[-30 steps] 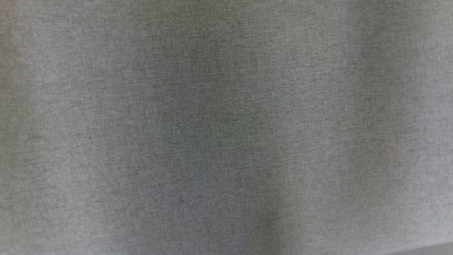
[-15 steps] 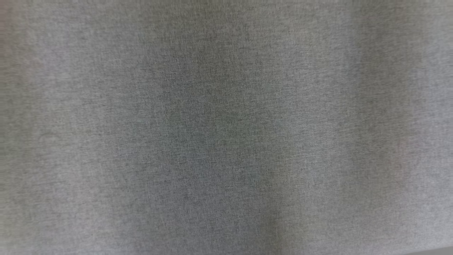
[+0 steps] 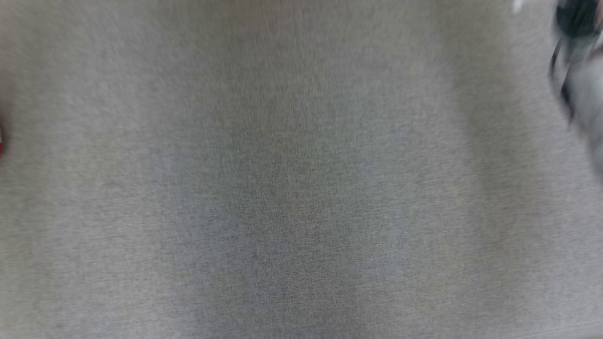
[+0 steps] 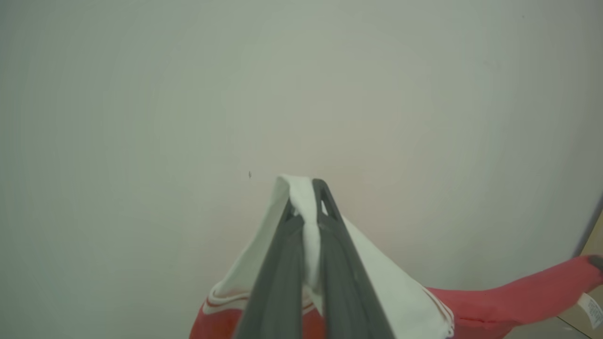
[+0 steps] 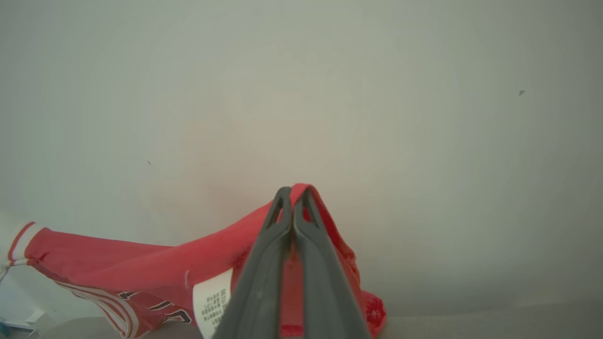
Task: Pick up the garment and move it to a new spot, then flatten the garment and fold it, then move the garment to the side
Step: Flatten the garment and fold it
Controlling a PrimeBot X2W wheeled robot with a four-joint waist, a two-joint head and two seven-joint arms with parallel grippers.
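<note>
Left gripper (image 4: 305,200) is clamped tight on a bunched white part of the red-and-white striped jersey garment (image 4: 513,292); the cloth is pinched between my two dark fingers (image 4: 278,282) and drapes down on either side of them. Right gripper (image 5: 294,197) is likewise closed on a red fold of the same garment, which stretches away to that view's left, with a white printed label (image 5: 212,301) hanging just beside the fingers. Both grips stand against a plain pale wall (image 4: 141,94), and my head view gives me a blurred grey woven surface (image 3: 301,188).
</note>
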